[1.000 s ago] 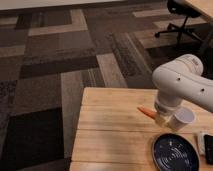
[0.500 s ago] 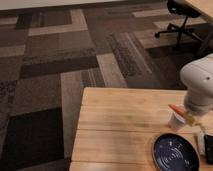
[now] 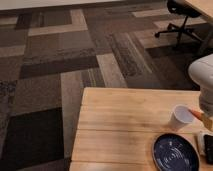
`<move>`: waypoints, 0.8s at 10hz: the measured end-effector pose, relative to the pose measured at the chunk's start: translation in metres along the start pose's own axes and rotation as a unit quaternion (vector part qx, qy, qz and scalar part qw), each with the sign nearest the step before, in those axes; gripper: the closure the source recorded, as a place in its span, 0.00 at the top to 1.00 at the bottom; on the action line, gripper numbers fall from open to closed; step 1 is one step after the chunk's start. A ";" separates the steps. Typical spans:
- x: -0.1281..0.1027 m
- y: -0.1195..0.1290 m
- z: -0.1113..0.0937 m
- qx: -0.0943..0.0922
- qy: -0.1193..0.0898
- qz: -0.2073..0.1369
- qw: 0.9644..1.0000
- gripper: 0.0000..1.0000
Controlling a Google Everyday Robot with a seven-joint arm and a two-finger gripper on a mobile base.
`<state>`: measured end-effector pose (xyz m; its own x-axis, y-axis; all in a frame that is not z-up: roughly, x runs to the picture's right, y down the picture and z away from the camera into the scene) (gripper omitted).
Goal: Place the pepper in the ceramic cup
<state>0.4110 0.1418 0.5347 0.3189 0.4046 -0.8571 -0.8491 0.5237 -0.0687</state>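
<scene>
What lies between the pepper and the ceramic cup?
Nothing. Camera view: the pepper, held by the gripper at frame right, sits just beside the ceramic cup.

One cup, one plate, perhaps one pepper

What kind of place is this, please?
Probably an office: patterned carpet tiles, a rolling office chair and a wooden table. The robot's hand is partly in view at the right edge.
</scene>
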 end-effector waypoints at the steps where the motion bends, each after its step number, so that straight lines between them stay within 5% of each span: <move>1: 0.002 -0.001 0.007 -0.006 0.018 -0.002 1.000 0.00; 2: 0.002 -0.007 0.012 -0.007 0.038 -0.004 0.999 0.00; 8: -0.041 -0.008 0.035 -0.026 0.077 -0.047 0.996 0.00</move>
<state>0.4197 0.1473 0.5879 0.3342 0.2340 -0.9130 -0.8404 0.5126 -0.1763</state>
